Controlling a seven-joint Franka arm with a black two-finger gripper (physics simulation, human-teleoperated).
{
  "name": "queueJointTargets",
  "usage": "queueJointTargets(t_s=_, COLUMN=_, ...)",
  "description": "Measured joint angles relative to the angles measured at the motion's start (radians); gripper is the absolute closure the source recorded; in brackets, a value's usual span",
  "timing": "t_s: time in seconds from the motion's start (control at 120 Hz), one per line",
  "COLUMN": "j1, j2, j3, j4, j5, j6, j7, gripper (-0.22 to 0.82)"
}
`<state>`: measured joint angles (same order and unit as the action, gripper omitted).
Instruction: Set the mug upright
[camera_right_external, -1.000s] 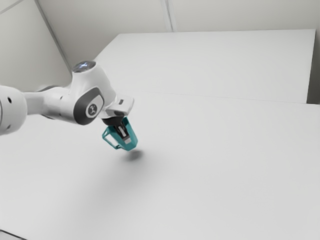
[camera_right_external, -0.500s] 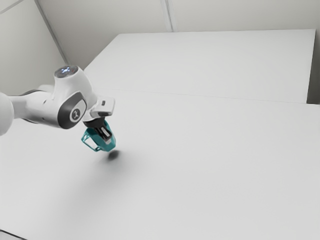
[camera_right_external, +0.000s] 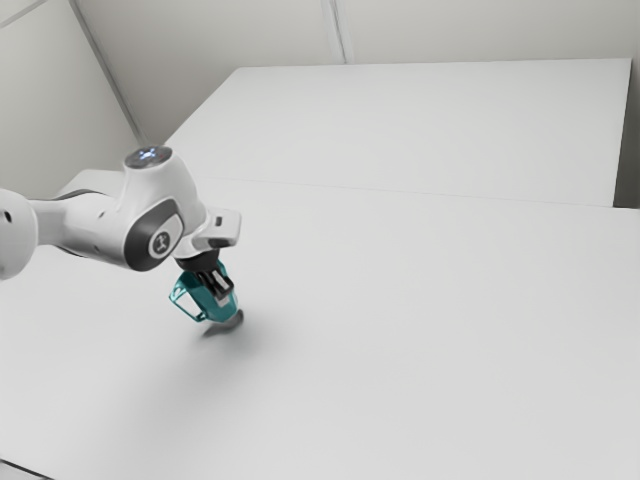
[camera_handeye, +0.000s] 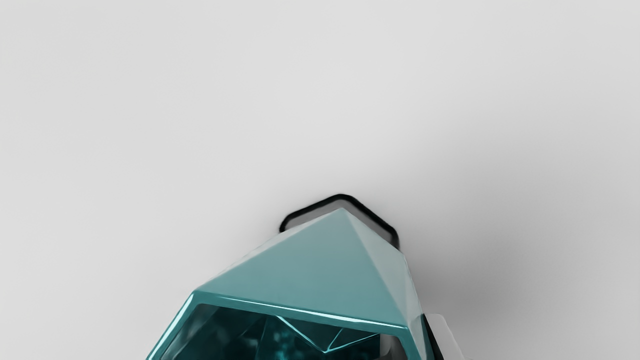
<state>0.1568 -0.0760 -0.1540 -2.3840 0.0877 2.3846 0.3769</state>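
Desk (camera_right_external: 430, 340): spreading pale beneath us.
Gripper (camera_right_external: 221, 296): we're holding the mug (camera_handeye: 310, 270), tilted.
Risk: releasing it leaning, we could be toppling it.

We look onto the teal mug (camera_handeye: 300, 270), at its faceted side and into its dark mouth; one of our jaws stands along its wall, and a black-edged patch (camera_handeye: 341, 201) marks the pale tabletop (camera_handeye: 150, 125) beyond.

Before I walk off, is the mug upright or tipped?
Tipped: the exterior view shows the mug leaning, its walls aslant, held by the end effector.
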Motion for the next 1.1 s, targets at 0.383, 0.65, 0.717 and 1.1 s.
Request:
queueJointTargets(t_s=0.383, j1=-0.011, j2=0.028, j3=-0.001, j4=0.0, j5=0.014, j6=0.004, j7=-0.042, gripper=0.79)
queueJointTargets(t_s=0.65, j1=-0.024, j2=0.043, j3=-0.001, j4=0.0, j5=0.015, j6=0.009, j7=-0.061, gripper=0.79)
queueJointTargets(t_s=0.717, j1=-0.024, j2=0.043, j3=-0.001, j4=0.0, j5=0.014, j6=0.01, j7=-0.064, gripper=0.77)
queueJointTargets(t_s=1.1, j1=-0.018, j2=0.04, j3=-0.001, j4=0.001, j5=0.003, j6=0.005, j7=-0.056, gripper=0.55)
